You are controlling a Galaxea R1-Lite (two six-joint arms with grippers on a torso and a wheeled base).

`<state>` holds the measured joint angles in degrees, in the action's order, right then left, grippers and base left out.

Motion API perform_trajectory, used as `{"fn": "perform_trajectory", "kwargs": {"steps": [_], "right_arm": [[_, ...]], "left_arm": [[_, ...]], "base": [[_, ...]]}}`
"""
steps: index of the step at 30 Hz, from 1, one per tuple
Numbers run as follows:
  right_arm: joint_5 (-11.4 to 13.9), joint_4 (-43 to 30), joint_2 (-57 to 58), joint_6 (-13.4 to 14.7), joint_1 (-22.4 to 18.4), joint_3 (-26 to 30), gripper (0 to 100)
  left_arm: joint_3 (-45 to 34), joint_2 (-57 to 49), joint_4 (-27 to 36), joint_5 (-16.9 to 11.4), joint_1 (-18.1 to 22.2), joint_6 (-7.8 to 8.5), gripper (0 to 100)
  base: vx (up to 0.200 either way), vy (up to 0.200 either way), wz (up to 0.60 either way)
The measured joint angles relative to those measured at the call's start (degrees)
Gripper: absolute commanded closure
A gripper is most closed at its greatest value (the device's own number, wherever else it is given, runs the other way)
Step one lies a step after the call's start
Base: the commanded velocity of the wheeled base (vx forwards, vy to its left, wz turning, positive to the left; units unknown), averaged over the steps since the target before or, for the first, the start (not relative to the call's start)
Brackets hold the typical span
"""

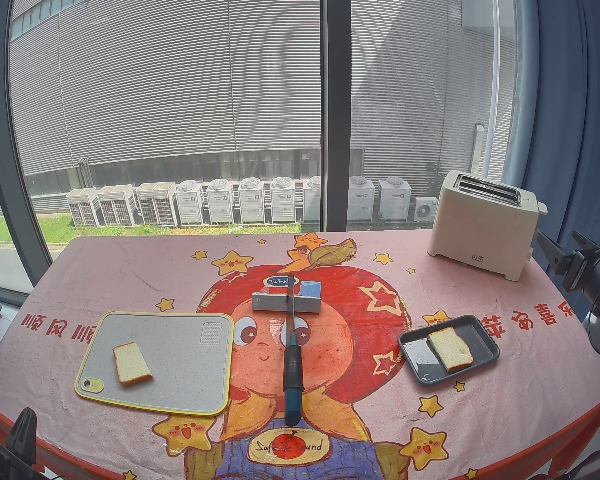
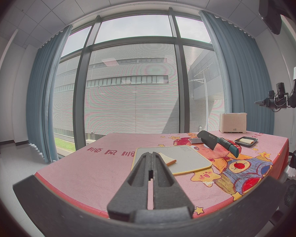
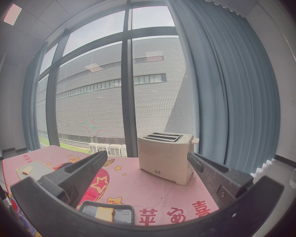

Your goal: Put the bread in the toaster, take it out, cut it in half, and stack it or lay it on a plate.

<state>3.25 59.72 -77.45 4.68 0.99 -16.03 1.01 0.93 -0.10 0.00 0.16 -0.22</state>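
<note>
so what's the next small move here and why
Probably open the shut left gripper and move it toward the bread half on the cutting board. The other half already lies on the plate, the knife is set down, and the board sits on the left arm's side, so this piece looks like what's left.

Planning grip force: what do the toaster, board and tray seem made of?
Toaster: probably cream plastic, matte, evenly coloured shell without glare.
Board: likely plastic, grey speckled face with a yellow rim.
Tray: dark, glossy, reflecting window light; metal or glazed, cannot tell.
</note>
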Motion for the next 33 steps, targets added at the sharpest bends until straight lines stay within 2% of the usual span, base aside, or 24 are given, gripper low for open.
{"fn": "perform_trajectory", "kwargs": {"steps": [5,8,10,19,27,33], "right_arm": [[0.87,-0.09,2.67,-0.78,-0.09,0.93,0],[0.87,0.09,3.46,-1.40,-0.05,1.54,0],[0.87,0.38,3.88,-2.79,0.11,1.97,0],[0.87,-0.02,7.50,-4.22,0.57,4.49,0],[0.71,-0.16,13.06,-4.17,0.00,5.07,0],[0.87,-0.17,18.10,-4.25,-2.47,5.75,0]], "left_arm": [[0.00,0.00,0.00,0.00,0.00,0.00,100],[0.00,0.00,0.02,0.00,0.00,-0.02,100],[0.00,0.00,0.02,0.00,0.00,0.00,100],[0.00,0.00,0.02,0.00,-0.02,-0.02,100],[0.00,0.00,0.02,0.00,-0.02,-0.02,100],[0.00,0.00,0.02,0.00,-0.02,0.00,100]], "base": [[0.000,0.000,0.00],[0.000,0.000,0.00],[0.000,0.000,0.00],[0.000,0.000,0.00],[0.000,0.000,0.00],[0.000,0.000,0.00]]}}
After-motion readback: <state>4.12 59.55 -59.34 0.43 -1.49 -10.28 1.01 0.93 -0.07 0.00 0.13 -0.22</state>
